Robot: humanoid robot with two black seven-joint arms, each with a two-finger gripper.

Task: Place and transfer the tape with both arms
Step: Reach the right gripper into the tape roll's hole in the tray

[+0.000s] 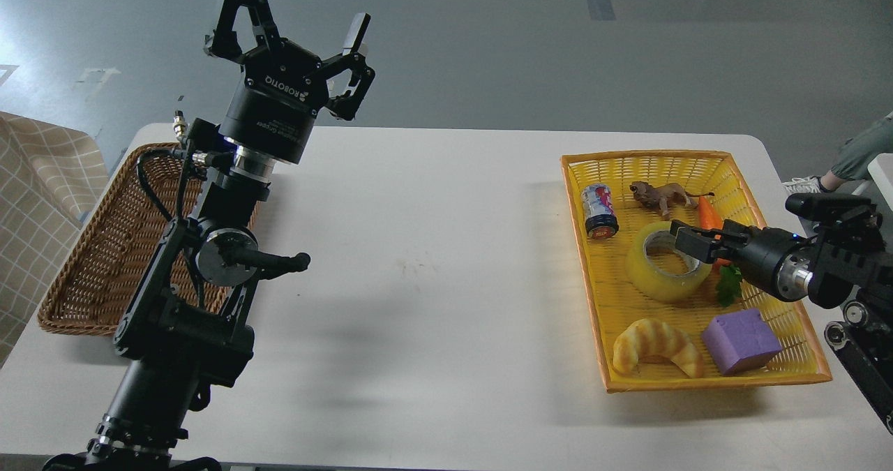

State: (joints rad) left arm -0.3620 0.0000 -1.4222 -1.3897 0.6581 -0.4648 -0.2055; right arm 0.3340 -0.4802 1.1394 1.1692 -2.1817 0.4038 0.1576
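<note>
The tape (pixel 649 275), a yellow translucent roll with a pale core, lies flat in the middle of the yellow basket (pixel 593 303) at the right of the white table. My right gripper (pixel 689 239) reaches in from the right and hovers over the roll's right rim, hiding part of it. It is dark and seen from the side, and I cannot tell how its fingers stand. My left gripper (pixel 307 7) is raised high over the table's left side, open and empty, far from the tape.
The yellow basket also holds a small can (pixel 600 209), a toy lion (pixel 659 195), a carrot (pixel 708 213) with a green leaf (pixel 729 286), a croissant (pixel 656 345) and a purple block (pixel 741 340). A brown wicker basket (pixel 91 262) stands at the left behind my left arm.
</note>
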